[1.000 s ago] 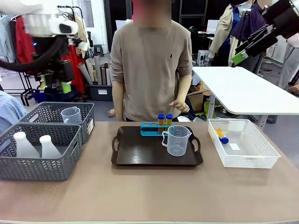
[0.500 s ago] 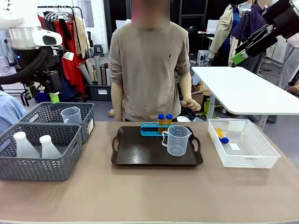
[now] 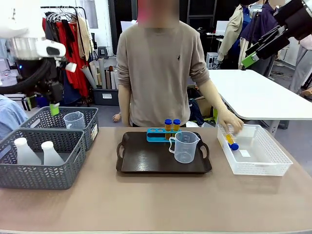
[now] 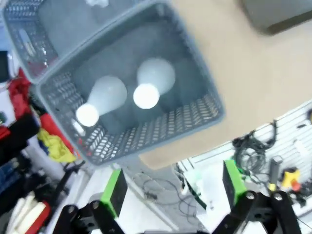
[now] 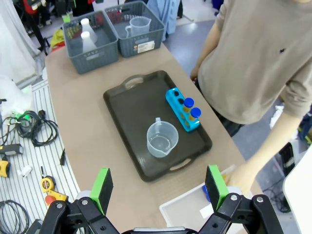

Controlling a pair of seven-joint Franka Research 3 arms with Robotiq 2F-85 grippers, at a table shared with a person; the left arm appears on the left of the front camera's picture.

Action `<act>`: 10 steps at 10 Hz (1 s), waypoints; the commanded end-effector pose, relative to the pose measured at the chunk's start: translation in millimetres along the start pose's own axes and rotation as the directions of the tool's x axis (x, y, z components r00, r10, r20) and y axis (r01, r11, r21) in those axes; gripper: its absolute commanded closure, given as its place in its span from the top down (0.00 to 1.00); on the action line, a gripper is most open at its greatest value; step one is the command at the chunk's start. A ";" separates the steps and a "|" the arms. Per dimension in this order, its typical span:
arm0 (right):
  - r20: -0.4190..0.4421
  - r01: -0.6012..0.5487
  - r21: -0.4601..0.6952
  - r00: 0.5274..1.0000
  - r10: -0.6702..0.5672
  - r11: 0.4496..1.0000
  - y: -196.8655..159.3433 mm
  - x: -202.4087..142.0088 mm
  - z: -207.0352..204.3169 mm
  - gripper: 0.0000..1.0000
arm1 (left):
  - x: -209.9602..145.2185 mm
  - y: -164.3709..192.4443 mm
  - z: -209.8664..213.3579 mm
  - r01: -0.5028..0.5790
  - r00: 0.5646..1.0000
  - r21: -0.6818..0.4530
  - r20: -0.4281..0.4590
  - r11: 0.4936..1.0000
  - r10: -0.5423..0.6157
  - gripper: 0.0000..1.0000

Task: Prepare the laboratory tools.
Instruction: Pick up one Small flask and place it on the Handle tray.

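Hanging in the upper left of the front view, the left gripper [image 3: 44, 105] is high over the near grey mesh basket's side, jaws spread wide with nothing between them. Its wrist view shows the same gap between the green pads [image 4: 114, 192] at the bottom of the frame, and above them two white conical flasks [image 4: 146, 90] standing upright side by side in the near grey mesh basket [image 4: 195, 122]. In the front view those flasks are at the lower left, and a spare clear beaker [image 3: 74, 120] stands in the far basket just behind.

At the upper right the right gripper [image 3: 261, 48] is raised well above the table [image 3: 156, 204], also fully open and empty (its wrist view shows both pads apart over the scene).

At centre frame the dark brown tray [image 3: 141, 156] carries the handled measuring beaker [image 3: 185, 146], upright toward its right side. Behind it is a blue rack [image 3: 156, 134] holding two blue-capped tubes [image 3: 168, 125] of yellow-orange liquid.

In the right of the frame the person's hand [image 3: 229, 123] reaches down into the white mesh basket [image 3: 253, 170], just above a third tube [image 3: 231, 142] lying on its side; whether the fingers touch it cannot be told through the blur
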State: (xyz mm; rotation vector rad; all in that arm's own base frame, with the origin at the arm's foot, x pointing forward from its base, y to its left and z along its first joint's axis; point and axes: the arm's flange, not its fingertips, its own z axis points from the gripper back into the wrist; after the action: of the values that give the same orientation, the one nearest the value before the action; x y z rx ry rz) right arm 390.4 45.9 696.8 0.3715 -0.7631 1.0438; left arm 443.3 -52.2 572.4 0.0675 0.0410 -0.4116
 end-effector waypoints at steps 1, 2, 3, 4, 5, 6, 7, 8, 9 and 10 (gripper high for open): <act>0.025 -0.003 0.014 1.000 0.002 1.000 -0.3 1.7 -0.1 1.00 | -21.4 29.2 -45.4 -0.062 0.998 0.029 -0.006 0.998 0.063 1.00; 0.025 -0.003 0.014 1.000 0.002 1.000 -0.3 1.7 -0.1 1.00 | -29.4 38.2 -62.9 -0.110 0.994 0.050 -0.006 0.993 0.110 1.00; 0.025 -0.003 0.014 1.000 0.002 1.000 -0.3 1.7 -0.1 1.00 | -33.7 45.7 -75.6 -0.135 0.991 0.060 0.021 0.989 0.134 1.00; 0.025 -0.003 0.014 1.000 0.002 1.000 -0.3 1.7 -0.1 1.00 | -36.5 64.0 -88.4 -0.165 0.986 0.074 0.027 0.984 0.163 1.00; 0.025 -0.003 0.014 1.000 0.002 1.000 -0.3 1.7 -0.1 1.00 | -41.6 81.1 -102.0 -0.180 0.983 0.062 0.037 0.982 0.178 1.00; 0.025 -0.003 0.014 1.000 0.002 1.000 -0.3 1.7 -0.1 1.00 | -46.0 92.9 -111.3 -0.209 0.977 0.035 0.059 0.977 0.206 1.00; 0.025 -0.003 0.014 1.000 0.002 1.000 -0.3 1.7 -0.1 1.00 | -48.5 102.0 -118.5 -0.244 0.968 0.049 0.071 0.969 0.240 1.00; 0.025 -0.003 0.014 1.000 0.002 1.000 -0.3 1.7 -0.1 1.00 | -50.1 111.4 -127.0 -0.269 0.960 0.031 0.089 0.963 0.266 1.00; 0.025 -0.003 0.014 1.000 0.002 1.000 -0.3 1.7 -0.1 1.00 | -47.7 121.2 -135.5 -0.295 0.951 0.031 0.109 0.955 0.290 1.00; 0.025 -0.003 0.014 1.000 0.002 1.000 -0.3 1.7 -0.1 1.00 | -40.0 129.4 -140.6 -0.300 0.949 0.032 0.117 0.953 0.294 1.00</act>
State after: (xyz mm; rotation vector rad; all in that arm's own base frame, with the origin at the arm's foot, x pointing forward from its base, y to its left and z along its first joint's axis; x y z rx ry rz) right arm 390.5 45.8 696.8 0.3714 -0.7630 1.0435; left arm 446.7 92.8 450.0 0.0970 -0.0647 -0.1437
